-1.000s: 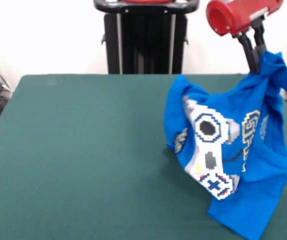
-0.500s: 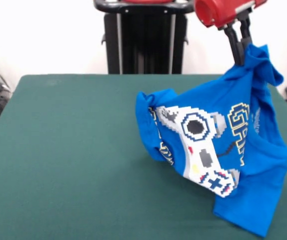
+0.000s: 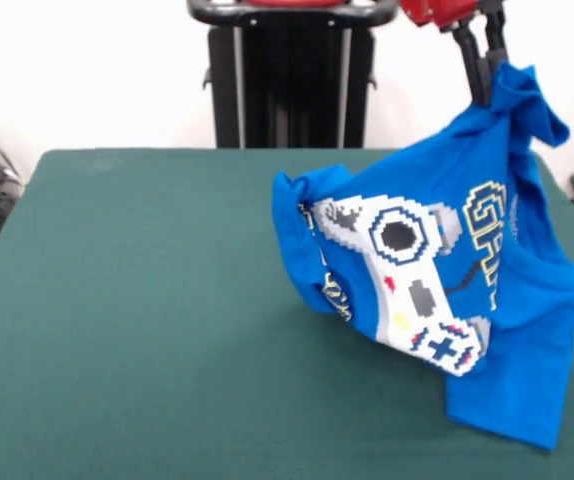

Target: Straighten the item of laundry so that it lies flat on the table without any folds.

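The counter [image 3: 147, 320] fills most of the front view, a broad surface covered in dark green cloth that runs from the left edge to the right edge of the picture. Behind it stands a black upright frame [image 3: 292, 75] against a pale wall.

The item of laundry [image 3: 527, 340], a bright blue T-shirt, hangs over the right half of the counter. It is lifted by one bunched corner at the upper right, so that most of the fabric drapes down and to the left in deep folds. Its lower part appears to reach the green cloth, with one flap trailing toward the bottom right corner and another fold bulging out toward the counter's middle. On the side facing the camera sits the white pixel-art controller print [image 3: 407, 280], tilted and creased, and beside it, to the right, part of the yellow-outlined lettering [image 3: 489, 225], bent by a fold and only partly readable.

The gripper [image 3: 487, 75] comes down from the top edge at the upper right, below a red arm housing [image 3: 437, 10]. Its two thin black fingers [image 3: 474, 70] are pinched close together on the gathered top of the shirt, holding it aloft.
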`<state>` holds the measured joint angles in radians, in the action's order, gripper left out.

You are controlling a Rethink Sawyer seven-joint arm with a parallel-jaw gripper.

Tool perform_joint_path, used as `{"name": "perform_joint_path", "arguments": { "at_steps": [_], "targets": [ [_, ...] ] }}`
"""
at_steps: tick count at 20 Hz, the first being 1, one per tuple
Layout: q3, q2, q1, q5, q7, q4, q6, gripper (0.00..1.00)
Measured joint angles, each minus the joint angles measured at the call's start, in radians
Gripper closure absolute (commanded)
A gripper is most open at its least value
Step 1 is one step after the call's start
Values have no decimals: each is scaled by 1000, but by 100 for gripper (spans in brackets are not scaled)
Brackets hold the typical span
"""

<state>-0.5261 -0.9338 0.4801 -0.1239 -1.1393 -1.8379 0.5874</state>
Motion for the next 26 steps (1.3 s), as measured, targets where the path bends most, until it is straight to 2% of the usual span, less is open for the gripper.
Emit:
{"name": "perform_joint_path", "arguments": {
  "at_steps": [17, 26],
  "targets": [
    [50, -119, -24, -77, 0, -11, 85, 100],
    [50, -177, 31, -149, 0, -46, 117, 100]
  ]
}}
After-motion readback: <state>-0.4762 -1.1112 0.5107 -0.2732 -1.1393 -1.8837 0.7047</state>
